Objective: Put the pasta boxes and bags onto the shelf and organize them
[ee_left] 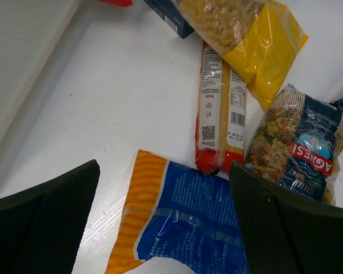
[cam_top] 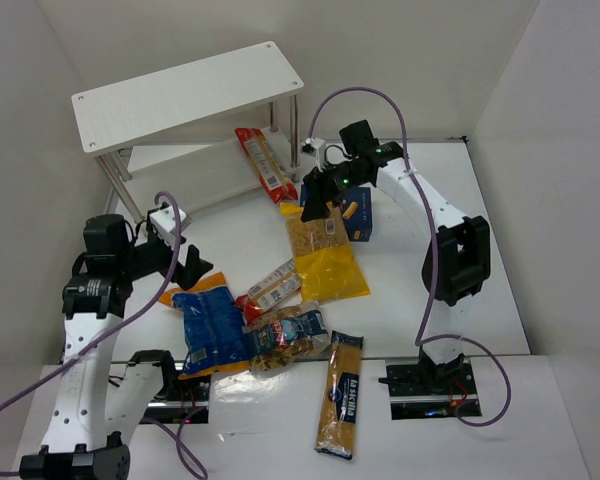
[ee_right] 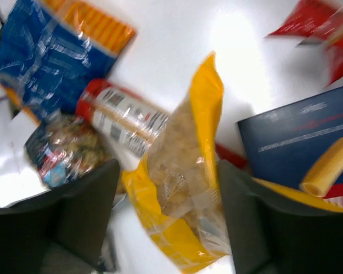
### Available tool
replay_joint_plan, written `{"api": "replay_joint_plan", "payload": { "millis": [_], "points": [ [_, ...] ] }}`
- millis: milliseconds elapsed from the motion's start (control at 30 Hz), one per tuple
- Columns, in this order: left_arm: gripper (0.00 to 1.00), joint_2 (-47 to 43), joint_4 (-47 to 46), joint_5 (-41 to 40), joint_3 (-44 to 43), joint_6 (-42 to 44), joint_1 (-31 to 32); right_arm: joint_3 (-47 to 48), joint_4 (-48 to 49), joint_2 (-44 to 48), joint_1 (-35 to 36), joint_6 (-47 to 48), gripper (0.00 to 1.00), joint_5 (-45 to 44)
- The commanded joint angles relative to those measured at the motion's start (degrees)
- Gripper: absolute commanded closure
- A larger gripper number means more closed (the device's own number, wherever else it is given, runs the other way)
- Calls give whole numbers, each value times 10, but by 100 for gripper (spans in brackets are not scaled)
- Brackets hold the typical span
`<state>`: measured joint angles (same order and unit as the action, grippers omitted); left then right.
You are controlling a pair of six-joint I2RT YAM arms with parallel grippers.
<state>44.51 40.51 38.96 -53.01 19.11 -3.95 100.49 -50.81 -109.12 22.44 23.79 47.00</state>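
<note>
My right gripper [cam_top: 318, 195] [ee_right: 168, 171] hangs open over the clear end of the yellow bag [cam_top: 325, 255] [ee_right: 183, 165], which lies between its fingers beside the dark blue box [cam_top: 360, 222] [ee_right: 291, 137]. My left gripper [cam_top: 185, 257] [ee_left: 164, 171] is wide open high above the table near the orange end of the blue-orange bag [cam_top: 208, 325] [ee_left: 183, 217], holding nothing. A red-labelled packet [cam_top: 273, 285] [ee_left: 220, 114] and a clear bag of coloured pasta [cam_top: 285, 337] [ee_left: 297, 145] lie mid-table. Another red packet [cam_top: 263, 165] leans on the lower board of the white shelf [cam_top: 180, 95]. The right wrist view is blurred.
A long blue-labelled packet [cam_top: 342, 393] lies near the front edge between the arm bases. White walls close in the table on the left, back and right. Purple cables loop off both arms.
</note>
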Motion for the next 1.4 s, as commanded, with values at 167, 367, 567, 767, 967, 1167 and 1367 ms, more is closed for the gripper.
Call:
{"api": "replay_joint_plan", "payload": {
  "millis": [167,367,567,767,967,1167,1367],
  "points": [
    [1,-15,-33,-27,5,-26,-31,-53,130,75,6,-89,0,-147],
    [1,-28,-39,-49,10,-36,-47,-209,145,155,-1,-92,0,-228],
    [1,-28,-39,-59,10,-42,-53,-289,173,182,-33,-112,0,-226],
    [1,-28,-39,-59,10,-42,-53,-309,157,123,-75,-82,0,-139],
    [1,-28,-39,-59,10,-42,-53,-322,125,59,-122,11,0,-23],
    [1,-22,-39,-59,10,-42,-53,-322,125,23,-143,55,0,29],
    [1,-22,-39,-59,10,-42,-53,-298,102,-7,-137,114,0,131]
  ]
}}
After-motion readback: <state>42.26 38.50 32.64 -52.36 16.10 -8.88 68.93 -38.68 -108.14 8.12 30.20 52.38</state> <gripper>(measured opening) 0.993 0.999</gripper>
